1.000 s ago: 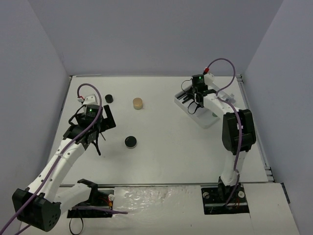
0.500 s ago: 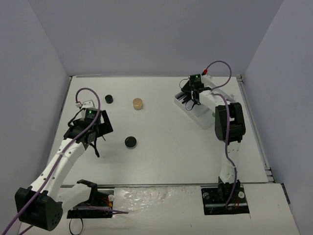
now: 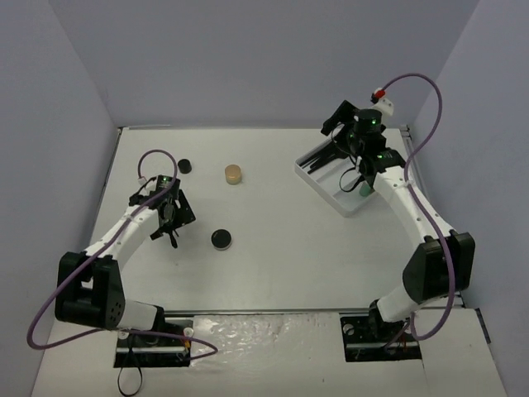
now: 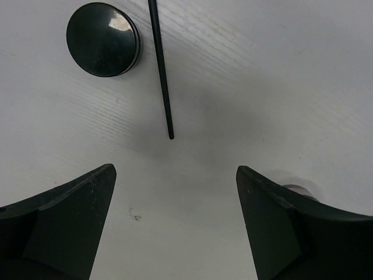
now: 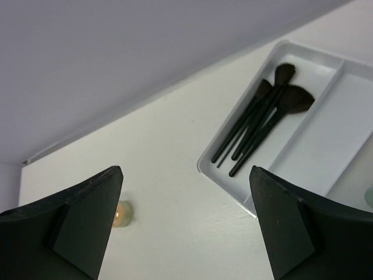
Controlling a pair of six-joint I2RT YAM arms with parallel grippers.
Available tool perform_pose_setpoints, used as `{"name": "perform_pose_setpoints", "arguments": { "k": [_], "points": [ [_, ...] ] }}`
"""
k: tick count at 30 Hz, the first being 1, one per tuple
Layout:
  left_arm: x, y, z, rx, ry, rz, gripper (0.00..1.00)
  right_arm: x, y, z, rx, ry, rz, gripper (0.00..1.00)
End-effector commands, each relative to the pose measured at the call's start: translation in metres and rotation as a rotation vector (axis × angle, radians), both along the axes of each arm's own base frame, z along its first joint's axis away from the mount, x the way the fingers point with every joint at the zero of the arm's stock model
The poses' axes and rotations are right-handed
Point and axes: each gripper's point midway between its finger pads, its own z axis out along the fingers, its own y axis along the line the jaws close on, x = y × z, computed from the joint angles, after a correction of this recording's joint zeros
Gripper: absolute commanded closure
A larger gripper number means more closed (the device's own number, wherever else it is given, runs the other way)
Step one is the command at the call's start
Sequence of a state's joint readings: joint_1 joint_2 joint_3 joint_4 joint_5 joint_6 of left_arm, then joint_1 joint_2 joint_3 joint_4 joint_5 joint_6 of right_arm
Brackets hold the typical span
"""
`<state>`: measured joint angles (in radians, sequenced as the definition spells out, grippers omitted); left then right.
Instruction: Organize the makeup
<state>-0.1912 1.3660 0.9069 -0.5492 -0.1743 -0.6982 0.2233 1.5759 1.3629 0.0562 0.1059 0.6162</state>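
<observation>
Both stand spread wide and empty: the left gripper [image 4: 175,175] over a thin black stick [image 4: 162,70] (black round pot [image 4: 104,39] nearby), the right gripper [image 5: 185,172] above black brushes [image 5: 262,119] in a white tray [image 5: 344,122].

You've got a white table [image 3: 281,256] boxed in on 3 sides by plain pale lavender-grey panels: back wall [image 3: 248,58], left wall [image 3: 45,141], right wall [image 3: 488,116]. Close up in the left wrist view, the tabletop is matte w/ fine ribbed lines. A thin grey rail [image 3: 107,178] runs along the table's left edge where it meets the panel. At the near edge there's a wrinkled white strip [image 3: 264,335] w/ a slight sheen. Light is soft & even; shadows on the top are faint.
</observation>
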Motion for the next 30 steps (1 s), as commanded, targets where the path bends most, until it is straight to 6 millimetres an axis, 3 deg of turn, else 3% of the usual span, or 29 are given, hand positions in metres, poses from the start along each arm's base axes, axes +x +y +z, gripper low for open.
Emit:
{"name": "perform_pose_setpoints", "arguments": {
  "k": [1,3,8,13,22,30],
  "points": [
    [0.047,0.005,0.023,-0.067,-0.118,0.081,0.26,-0.039,-0.003,0.029,-0.052,-0.096,0.075,0.11],
    [0.063,0.01,0.034,-0.059,-0.142,0.092,0.28,-0.061,-0.003,0.044,-0.044,-0.136,0.106,0.11],
    [0.091,0.038,0.043,-0.065,-0.159,0.161,0.32,-0.096,0.002,0.036,-0.023,-0.137,0.176,0.11],
    [0.108,0.061,0.027,-0.056,-0.108,0.191,0.38,-0.117,-0.002,0.021,-0.034,-0.118,0.187,0.1],
    [0.128,0.064,-0.014,-0.068,-0.003,0.169,0.5,-0.132,-0.001,0.004,-0.052,-0.092,0.223,0.1],
    [0.123,0.064,-0.037,-0.072,0.037,0.165,0.53,-0.138,0.0,0.001,-0.06,-0.092,0.241,0.09]
  ]
}}
